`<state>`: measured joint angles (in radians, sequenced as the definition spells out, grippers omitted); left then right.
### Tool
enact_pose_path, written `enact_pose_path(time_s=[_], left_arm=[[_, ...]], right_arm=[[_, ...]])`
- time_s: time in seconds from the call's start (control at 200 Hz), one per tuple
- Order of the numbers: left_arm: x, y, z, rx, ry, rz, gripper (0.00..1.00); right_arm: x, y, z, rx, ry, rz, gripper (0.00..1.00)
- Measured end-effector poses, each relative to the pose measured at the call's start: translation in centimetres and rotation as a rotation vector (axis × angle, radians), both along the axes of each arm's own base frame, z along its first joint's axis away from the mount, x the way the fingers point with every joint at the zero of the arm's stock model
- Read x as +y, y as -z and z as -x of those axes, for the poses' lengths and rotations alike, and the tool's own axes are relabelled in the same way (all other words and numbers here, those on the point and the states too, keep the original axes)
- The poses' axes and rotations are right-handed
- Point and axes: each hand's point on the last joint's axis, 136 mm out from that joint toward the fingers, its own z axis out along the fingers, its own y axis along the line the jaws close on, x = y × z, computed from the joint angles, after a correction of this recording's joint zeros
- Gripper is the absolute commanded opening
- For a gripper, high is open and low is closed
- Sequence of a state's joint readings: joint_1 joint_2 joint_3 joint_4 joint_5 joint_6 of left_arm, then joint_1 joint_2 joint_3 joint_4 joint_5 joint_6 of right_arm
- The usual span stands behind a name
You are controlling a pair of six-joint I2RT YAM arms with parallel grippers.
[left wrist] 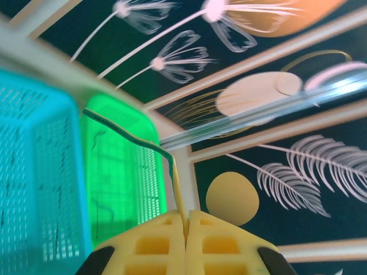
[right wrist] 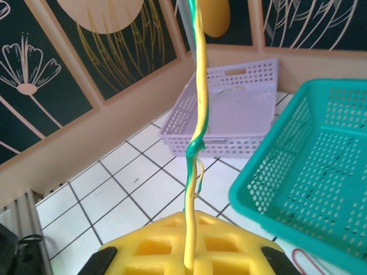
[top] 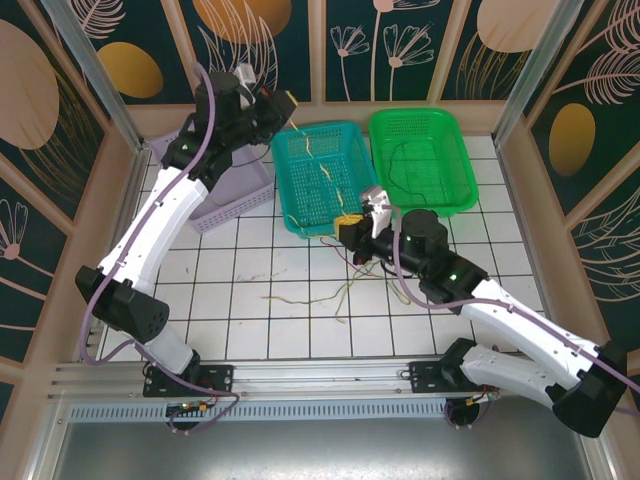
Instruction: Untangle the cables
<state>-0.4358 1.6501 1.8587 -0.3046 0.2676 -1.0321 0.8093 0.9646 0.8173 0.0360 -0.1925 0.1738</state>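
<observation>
- While the yellow-green cable (right wrist: pixel 198 114) stretches between your two grippers above the teal basket (top: pixel 285 190), pull it apart slowly. That way the thin strand clinging to it should slide off rather than cinch.
- Your left gripper (left wrist: pixel 186 229) is pinched tight on one part of that cable and your right gripper (right wrist: pixel 189 255) on another. Hold both pinches firm.
- Lift clear of the loose cables (top: pixel 310 296) lying on the table (top: pixel 250 320) near the right arm.
- You'll find no readable brand, label or writing.
</observation>
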Motion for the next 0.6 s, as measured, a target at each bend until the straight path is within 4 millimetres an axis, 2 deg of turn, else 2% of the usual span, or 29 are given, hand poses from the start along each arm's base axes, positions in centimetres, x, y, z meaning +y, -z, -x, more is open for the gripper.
enact_pose_path(time_s=[0.07,0.145,0.3,0.601], left_arm=[[-0.4,-2.2,0.2,-0.110,0.048,-0.014,0.00],[-0.5,-3.6,0.3,-0.195,0.084,-0.020,0.00],[-0.6,-4.7,-0.1,-0.304,0.147,-0.013,0.00],[-2.6,-7.1,0.1,-0.521,0.312,0.050,0.00]], right_arm=[[1.0,0.4,0.2,0.053,-0.035,-0.011,0.00],[2.0,0.9,0.6,0.112,-0.069,-0.026,0.00],[2.8,0.3,1.2,0.170,-0.110,-0.102,0.00],[4.2,-0.2,1.8,0.235,-0.195,-0.194,0.00]])
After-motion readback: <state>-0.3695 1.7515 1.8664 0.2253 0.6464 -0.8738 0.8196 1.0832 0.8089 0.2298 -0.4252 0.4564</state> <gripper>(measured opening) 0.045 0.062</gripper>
